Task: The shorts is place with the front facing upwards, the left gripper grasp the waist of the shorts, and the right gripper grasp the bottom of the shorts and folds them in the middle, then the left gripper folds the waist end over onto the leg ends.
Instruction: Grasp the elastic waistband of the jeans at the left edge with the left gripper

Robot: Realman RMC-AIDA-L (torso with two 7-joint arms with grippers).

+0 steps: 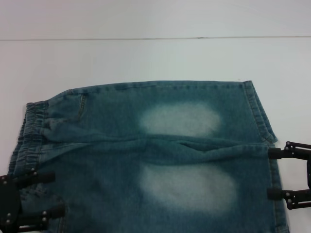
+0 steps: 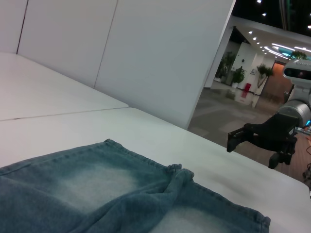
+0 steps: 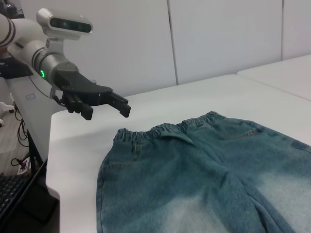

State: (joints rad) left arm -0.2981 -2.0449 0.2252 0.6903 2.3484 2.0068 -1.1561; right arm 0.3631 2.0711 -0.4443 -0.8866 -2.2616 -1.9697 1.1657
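Shorts (image 1: 155, 160) lie crosswise (waist (image 1: 29, 136) left, leg ends (image 1: 265, 116) right).

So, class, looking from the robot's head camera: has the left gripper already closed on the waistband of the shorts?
No: the left gripper hovers open over the shorts near the waistband, its fingers spread apart.

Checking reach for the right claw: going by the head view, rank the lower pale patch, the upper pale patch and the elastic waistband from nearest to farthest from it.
From the right claw, beside the leg hems:
1. Lower pale patch, on the near leg, just inward of the claw.
2. Upper pale patch, on the far leg, farther up the table.
3. Elastic waistband, at the opposite end, by the left claw.
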